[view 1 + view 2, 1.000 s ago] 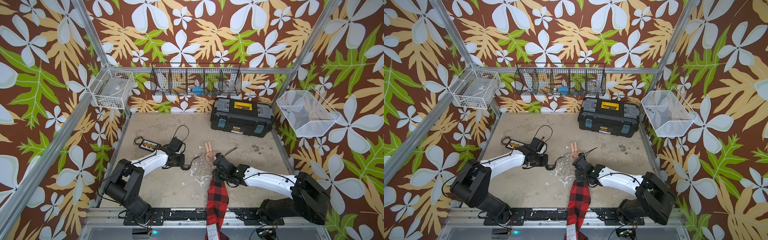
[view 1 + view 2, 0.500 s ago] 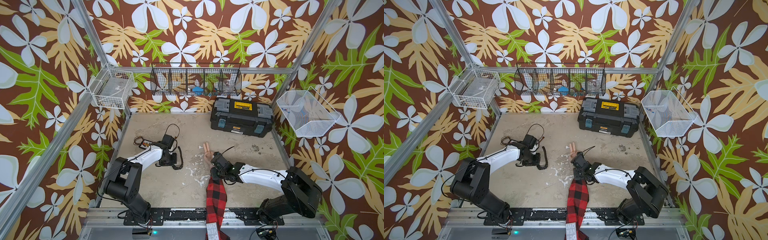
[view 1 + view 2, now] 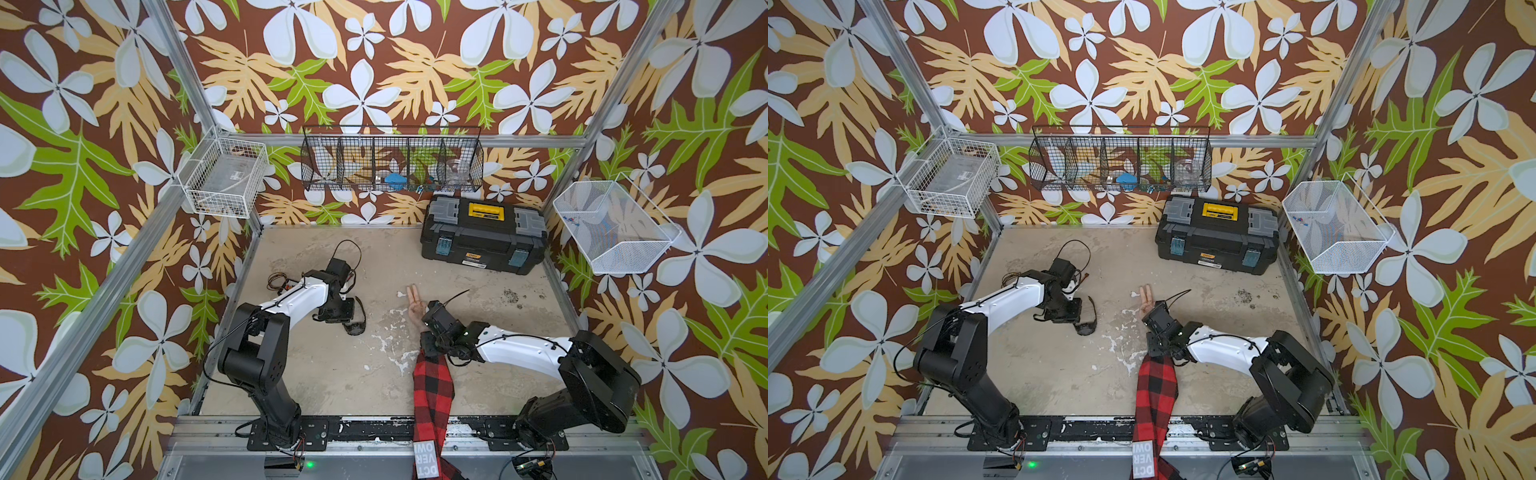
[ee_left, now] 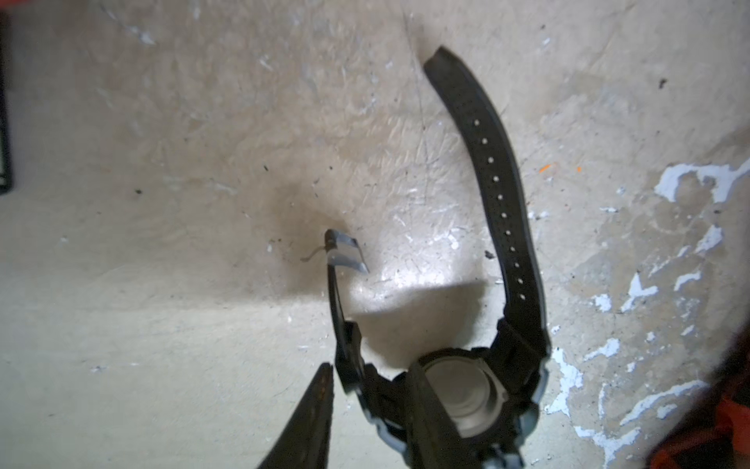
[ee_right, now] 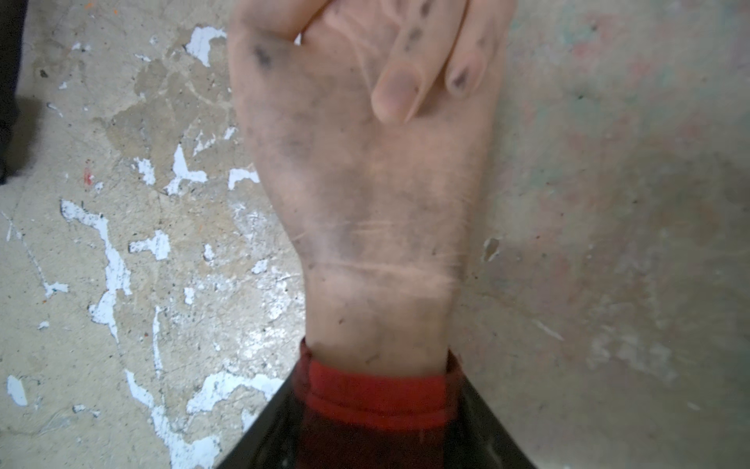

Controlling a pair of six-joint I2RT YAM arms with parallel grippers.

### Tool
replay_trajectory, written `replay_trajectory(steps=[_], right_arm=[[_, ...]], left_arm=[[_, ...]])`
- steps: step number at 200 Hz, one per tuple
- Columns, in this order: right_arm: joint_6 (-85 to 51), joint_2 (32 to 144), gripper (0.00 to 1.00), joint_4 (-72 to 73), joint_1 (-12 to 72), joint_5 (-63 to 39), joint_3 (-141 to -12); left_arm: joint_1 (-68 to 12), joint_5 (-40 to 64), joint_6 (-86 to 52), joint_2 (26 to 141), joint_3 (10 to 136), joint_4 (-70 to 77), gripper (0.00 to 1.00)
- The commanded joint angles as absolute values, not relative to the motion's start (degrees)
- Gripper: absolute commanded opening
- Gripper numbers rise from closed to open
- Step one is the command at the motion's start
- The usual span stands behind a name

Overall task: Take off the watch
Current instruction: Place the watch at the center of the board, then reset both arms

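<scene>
- Shifted since a second ago: watch (image 3: pixel 355 322) carried farther left, now well apart from the hand (image 3: pixel 415 307) and close by the left fingers (image 4: pixel 308 414).
- Found lying on the counter (image 3: pixel 332 374), grey disc of the case (image 4: pixel 462 398) turned up, strap (image 4: pixel 499 195) undone and splayed in two curved tails.
- Left fingers narrowly parted astride one strap root, with a gap on one side; read as letting go.
- Right fingers (image 5: pixel 264 446) set wide, either side of the red cuff (image 5: pixel 377 390); cannot tell whether pressing on it.
- Handling, as judged: light; chunky rigid case; rubbery strap, bendy and springy; buckle (image 4: pixel 345 251) loose, liable to snag.
- Best hold judged across the case or at a strap root; by a tail, likely to flop and swing.
</scene>
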State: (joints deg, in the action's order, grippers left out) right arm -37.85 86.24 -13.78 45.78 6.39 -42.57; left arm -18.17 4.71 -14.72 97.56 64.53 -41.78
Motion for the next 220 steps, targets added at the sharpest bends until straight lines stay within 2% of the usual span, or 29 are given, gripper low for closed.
replay_trajectory(steps=[1, 52, 79, 89, 118, 125, 138, 143, 166, 197, 220], right_arm=[[-36.84, 85.25, 0.64, -14.92, 45.38, 9.14, -43.16], [-34.86, 81.04, 0.81, -15.98, 43.92, 7.92, -43.23], [-32.52, 77.63, 0.86, -16.85, 42.62, 7.82, -43.56], [-31.32, 76.18, 0.88, -17.23, 41.57, 7.91, -43.68], [-26.00, 72.79, 0.95, -16.64, 36.67, 8.48, -43.16], [-24.33, 72.12, 1.00, -16.53, 35.03, 8.96, -43.18], [-21.50, 70.96, 1.00, -16.00, 31.49, 9.44, -43.04], [-20.32, 70.38, 1.00, -15.36, 30.11, 9.28, -42.64], [-16.02, 68.68, 1.00, -11.43, 23.56, 9.15, -40.80], [-13.41, 66.70, 0.99, -3.47, 16.41, 13.50, -36.38], [-7.79, 64.37, 0.99, 8.58, 15.03, 17.92, -29.03]], left_arm=[[-18.03, 2.59, -14.15, 97.23, 65.64, -43.37, 0.35], [-18.02, 0.53, -17.26, 91.64, 65.12, -39.09, 0.39], [-18.02, 1.58, -19.13, 86.86, 62.36, -33.18, 0.46], [-18.03, 1.79, -19.95, 84.55, 61.04, -30.49, 0.53], [-18.03, -0.45, -22.65, 76.39, 55.29, -21.03, 0.80], [-18.03, -1.92, -23.74, 74.48, 53.72, -18.90, 0.85], [-18.02, -4.87, -25.53, 71.00, 50.85, -15.47, 0.90], [-18.02, -5.85, -25.63, 69.70, 49.64, -13.97, 0.99], [-18.08, -12.91, -27.29, 63.64, 41.41, -5.97, 1.00], [-18.09, -25.63, -22.40, 56.31, 31.13, 4.92, 1.00], [-18.03, -34.65, -19.69, 51.28, 24.08, 13.45, 1.00]])
